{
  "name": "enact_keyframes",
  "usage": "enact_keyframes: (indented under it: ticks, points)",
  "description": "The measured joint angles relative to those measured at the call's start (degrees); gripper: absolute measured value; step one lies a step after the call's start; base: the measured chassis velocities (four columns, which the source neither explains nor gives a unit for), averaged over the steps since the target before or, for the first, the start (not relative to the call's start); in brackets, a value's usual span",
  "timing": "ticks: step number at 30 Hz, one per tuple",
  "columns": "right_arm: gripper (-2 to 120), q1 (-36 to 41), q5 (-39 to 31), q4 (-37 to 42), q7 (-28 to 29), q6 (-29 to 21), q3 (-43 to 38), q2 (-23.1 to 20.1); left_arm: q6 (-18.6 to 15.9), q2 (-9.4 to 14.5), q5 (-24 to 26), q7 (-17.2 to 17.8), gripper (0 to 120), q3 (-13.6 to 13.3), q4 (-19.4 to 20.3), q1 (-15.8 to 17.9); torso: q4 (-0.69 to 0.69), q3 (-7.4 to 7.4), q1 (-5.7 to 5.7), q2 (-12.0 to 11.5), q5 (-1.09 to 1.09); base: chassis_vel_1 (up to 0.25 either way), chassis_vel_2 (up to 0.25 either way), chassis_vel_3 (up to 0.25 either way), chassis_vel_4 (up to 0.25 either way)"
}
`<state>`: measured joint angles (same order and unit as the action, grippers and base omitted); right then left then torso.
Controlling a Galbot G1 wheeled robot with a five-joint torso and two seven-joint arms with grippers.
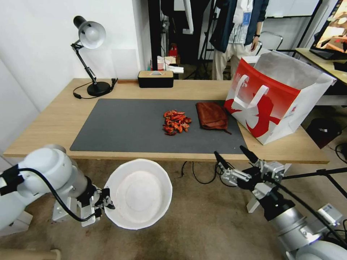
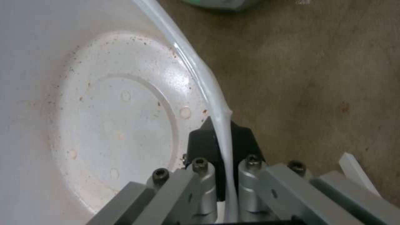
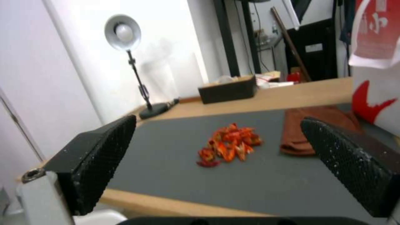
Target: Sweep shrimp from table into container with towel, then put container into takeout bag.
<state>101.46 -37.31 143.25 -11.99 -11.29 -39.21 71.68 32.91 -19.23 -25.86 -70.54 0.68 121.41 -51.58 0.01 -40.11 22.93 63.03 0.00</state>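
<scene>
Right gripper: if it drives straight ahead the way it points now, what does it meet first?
The right gripper, jaws open, hovers off the wide light wood table's near edge, aimed over the mat. Likely first: the rust-brown cloth towel or red-orange shrimp pile; depth is unclear.

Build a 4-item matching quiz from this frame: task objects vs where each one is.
Things:
1. shrimp
2. towel
3. container
4. takeout bag

Places:
A. held by its rim in the left gripper, below the table's front edge
B. standing at the right end of the table
C. piled near the middle of the grey mat
D. lying on the mat between the pile and the bag

Pairs: 1-C, 2-D, 3-A, 4-B
</scene>
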Motion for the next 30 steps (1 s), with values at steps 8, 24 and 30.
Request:
enact_keyframes:
  ticks: [8,24,30]
  points:
    - [100,-6.05,-7.79,-2.73,4.41,0.64,1.96,-6.47,-0.07,-3.88,-2.03,-0.50,0,-5.24,-2.01,2.68,-0.01,0.00,0.00,0.00,-0.01,0.000,0.000,0.000,0.000]
    - [100,-26.57,-17.01,-16.69,19.14,-1.24,12.40,-20.69,-1.73,-9.14,-3.77,-0.62,0,-13.70,-4.67,9.56,0.00,-0.01,0.00,0.00,-0.01,0.000,0.000,0.000,0.000]
    - [100,-41.15,-22.73,-24.35,27.83,-3.20,24.71,-26.40,-2.22,-10.34,-3.89,-0.68,0,-15.81,-5.22,12.33,0.00,-0.01,0.00,-0.01,0.02,0.000,0.000,0.000,0.000]
